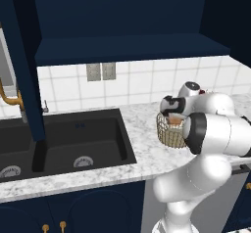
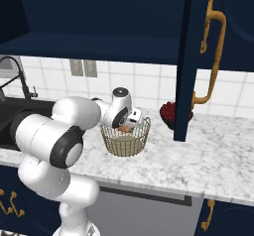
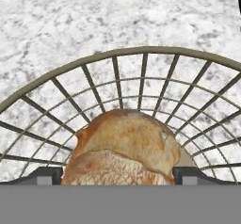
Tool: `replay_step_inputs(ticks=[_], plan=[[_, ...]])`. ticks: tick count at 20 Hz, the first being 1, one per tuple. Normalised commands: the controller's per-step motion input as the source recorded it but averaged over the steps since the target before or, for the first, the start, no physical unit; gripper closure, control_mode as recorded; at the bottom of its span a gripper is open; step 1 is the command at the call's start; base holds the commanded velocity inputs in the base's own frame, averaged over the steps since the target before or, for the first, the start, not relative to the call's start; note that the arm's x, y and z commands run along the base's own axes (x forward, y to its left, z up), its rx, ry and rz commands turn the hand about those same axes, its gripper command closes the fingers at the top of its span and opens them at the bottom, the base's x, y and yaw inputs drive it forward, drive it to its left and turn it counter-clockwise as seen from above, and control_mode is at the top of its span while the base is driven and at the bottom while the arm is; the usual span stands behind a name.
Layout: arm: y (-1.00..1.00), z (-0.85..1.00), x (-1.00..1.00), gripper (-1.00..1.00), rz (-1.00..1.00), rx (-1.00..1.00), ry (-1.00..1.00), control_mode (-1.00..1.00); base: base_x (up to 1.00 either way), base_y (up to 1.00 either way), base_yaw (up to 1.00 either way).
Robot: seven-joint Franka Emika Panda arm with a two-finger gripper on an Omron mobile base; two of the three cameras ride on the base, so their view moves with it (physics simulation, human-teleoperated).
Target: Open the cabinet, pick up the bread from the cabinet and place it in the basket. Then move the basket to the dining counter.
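from the left of the marble counter [image 1: 132, 151]: a black sink [image 1: 63, 141], then the round tan-gold wire mesh basket [image 2: 125, 140] standing on the marble, then a dark red object [image 2: 168, 112] behind the open navy cabinet door [image 2: 186, 61]. the gripper [image 3: 120, 175] hangs in the basket's mouth, jaws spread wide, 1 dark tip on each side of the rounded golden-brown bread [image 3: 124, 148]. the bread lies directly between the tips and ahead of them, inside the basket; whether it rests on the bottom i cannot tell. judged: the coming move is straight down, then a grip on the bread.
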Motion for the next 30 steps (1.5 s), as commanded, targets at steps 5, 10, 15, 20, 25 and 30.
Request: replay_step_inputs(ticks=[5, 10, 15, 20, 25, 30], plan=[[-0.11, -0.12, 0.27, 1.00, 0.05, 0.00, 0.00, -1.00, 0.00, 0.00, 0.00], [-0.06, -0.21, 0.16, 1.00, 0.04, 0.00, 0.00, -1.00, 0.00, 0.00, 0.00], [-0.01, -0.07, 0.00, -1.00, 0.03, 0.02, 0.00, -1.00, 0.00, 0.00, 0.00], [0.00, 0.00, -0.13, -1.00, 0.02, 0.00, -0.01, -1.00, 0.00, 0.00, 0.00], [0.00, 0.00, -0.07, -1.00, 0.00, 0.00, -0.01, -1.00, 0.00, 0.00, 0.00], [0.00, 0.18, 0.00, -1.00, 0.00, 0.00, -0.07, -1.00, 0.00, 0.00, 0.00]])
